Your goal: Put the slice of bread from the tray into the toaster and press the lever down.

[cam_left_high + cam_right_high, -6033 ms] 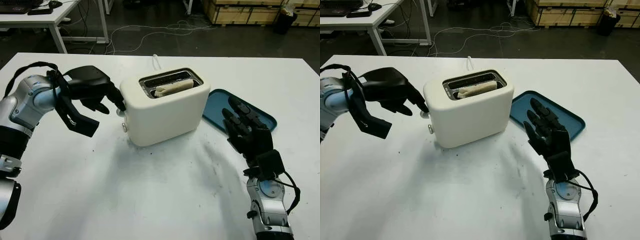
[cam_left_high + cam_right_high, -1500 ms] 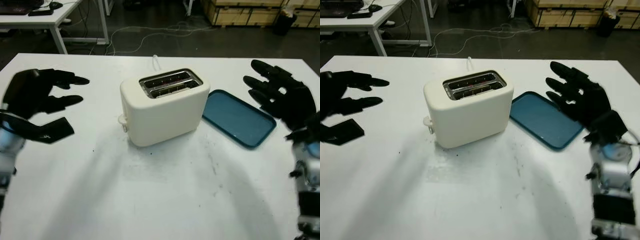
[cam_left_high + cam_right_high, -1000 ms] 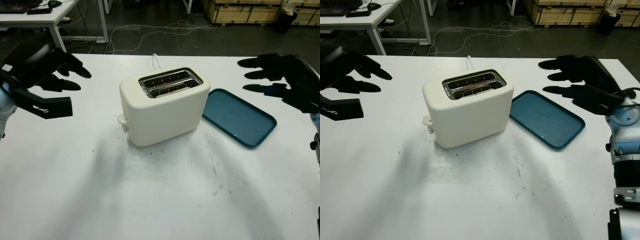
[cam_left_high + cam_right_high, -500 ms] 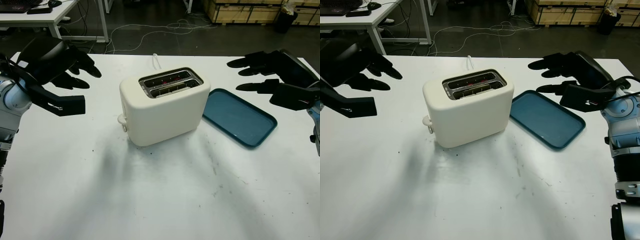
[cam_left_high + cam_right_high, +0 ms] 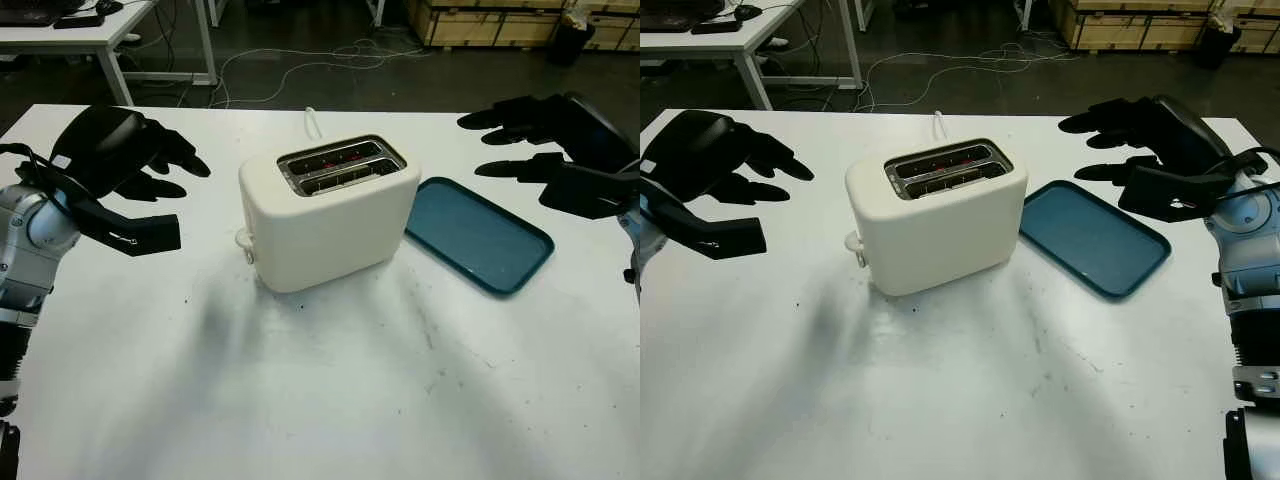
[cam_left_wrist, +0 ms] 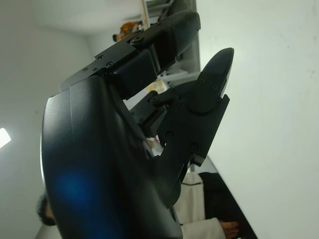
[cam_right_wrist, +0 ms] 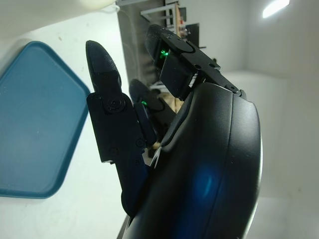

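Observation:
A cream toaster [image 5: 330, 215] stands mid-table, and its far top slot glows red inside. The bread slice is sunk out of sight in a slot. The lever knob [image 5: 243, 240] sits low on the toaster's left end. To its right lies the blue tray [image 5: 478, 235] with nothing on it; the right wrist view also has the tray [image 7: 35, 124]. My left hand [image 5: 172, 200] hovers open left of the toaster, well apart from it. My right hand [image 5: 490, 145] hangs open above the tray's far right side.
A white cable [image 5: 312, 122] runs off the table's far edge behind the toaster. Beyond that edge are a dark floor with loose wires, another white table [image 5: 100, 30] at the back left and wooden crates [image 5: 500, 25] at the back right.
Six seconds ago my left fingers were at the lever and the bread stood up in the slot. Now the bread is down, the far slot glows, and both hands hover raised away.

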Controlling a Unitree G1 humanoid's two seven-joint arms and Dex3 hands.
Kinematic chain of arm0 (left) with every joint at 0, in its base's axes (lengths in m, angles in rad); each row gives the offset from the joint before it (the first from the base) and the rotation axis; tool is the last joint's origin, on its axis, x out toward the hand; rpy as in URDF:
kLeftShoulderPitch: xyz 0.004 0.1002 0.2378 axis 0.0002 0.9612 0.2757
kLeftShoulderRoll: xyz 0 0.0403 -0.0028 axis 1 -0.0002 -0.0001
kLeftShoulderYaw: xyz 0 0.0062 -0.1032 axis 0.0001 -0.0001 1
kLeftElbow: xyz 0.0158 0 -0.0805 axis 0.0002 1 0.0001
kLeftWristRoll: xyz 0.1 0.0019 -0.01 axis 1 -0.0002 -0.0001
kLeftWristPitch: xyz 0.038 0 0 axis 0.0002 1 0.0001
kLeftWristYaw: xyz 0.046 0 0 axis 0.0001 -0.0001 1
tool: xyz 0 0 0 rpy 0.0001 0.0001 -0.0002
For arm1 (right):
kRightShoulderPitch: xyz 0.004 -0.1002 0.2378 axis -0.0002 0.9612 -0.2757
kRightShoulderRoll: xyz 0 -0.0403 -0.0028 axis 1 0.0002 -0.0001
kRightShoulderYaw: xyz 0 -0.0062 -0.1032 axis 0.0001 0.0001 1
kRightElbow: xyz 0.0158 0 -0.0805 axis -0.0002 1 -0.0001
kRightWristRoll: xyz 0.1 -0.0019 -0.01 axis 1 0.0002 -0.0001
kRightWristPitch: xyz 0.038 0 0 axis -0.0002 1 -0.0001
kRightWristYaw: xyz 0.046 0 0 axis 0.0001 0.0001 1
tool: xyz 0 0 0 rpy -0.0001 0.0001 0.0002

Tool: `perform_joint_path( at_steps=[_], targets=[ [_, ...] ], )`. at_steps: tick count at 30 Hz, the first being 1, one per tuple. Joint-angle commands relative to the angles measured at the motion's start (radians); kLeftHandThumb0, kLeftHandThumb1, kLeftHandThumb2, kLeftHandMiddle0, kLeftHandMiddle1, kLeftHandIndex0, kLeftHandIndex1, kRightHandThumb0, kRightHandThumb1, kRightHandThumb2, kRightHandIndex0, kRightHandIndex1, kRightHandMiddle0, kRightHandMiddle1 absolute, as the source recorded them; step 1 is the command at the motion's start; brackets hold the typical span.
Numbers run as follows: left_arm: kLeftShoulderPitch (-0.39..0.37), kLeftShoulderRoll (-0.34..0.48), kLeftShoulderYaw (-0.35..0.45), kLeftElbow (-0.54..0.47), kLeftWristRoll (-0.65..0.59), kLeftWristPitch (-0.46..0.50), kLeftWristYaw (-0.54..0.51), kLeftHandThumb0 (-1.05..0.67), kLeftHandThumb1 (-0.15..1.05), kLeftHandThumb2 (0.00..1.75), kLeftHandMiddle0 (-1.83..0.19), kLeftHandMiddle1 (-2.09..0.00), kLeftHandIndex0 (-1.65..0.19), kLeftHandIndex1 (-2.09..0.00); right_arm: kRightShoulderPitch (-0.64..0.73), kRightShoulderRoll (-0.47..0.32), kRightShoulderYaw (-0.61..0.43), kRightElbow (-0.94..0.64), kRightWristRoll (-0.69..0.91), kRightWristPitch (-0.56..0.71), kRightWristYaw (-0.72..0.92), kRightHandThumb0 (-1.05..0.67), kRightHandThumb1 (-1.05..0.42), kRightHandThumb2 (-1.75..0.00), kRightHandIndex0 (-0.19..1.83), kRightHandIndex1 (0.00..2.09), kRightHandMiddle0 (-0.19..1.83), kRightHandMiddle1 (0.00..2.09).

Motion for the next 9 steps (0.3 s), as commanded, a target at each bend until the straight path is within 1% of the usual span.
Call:
perform_joint_path(
  at_steps=[1, 5, 9],
  targets=[
    [0.005, -0.005, 0.010, -0.008, -0.001, 0.012, 0.013, -0.14, 0.69, 0.00, -1.03, -0.57, -1.19, -0.01, 0.017, 0.010, -0.005, 0.011, 0.010, -0.035, -0.021, -0.41, -0.84, 0.00, 0.86, 0.01, 0.78, 0.00],
    [0.007, -0.008, 0.013, -0.012, 0.004, 0.017, 0.019, -0.16, 0.70, 0.00, -1.03, -0.56, -1.18, 0.00, 0.033, 0.018, -0.003, -0.004, 0.017, -0.019, -0.020, -0.38, -0.84, 0.00, 0.85, 0.00, 0.77, 0.00],
    [0.002, -0.011, 0.011, -0.022, 0.004, 0.033, 0.017, -0.13, 0.68, 0.00, -1.04, -0.56, -1.19, -0.01, 0.038, 0.020, -0.004, -0.011, 0.021, -0.008, -0.017, -0.36, -0.84, 0.00, 0.84, 0.00, 0.75, 0.00]
  ],
)
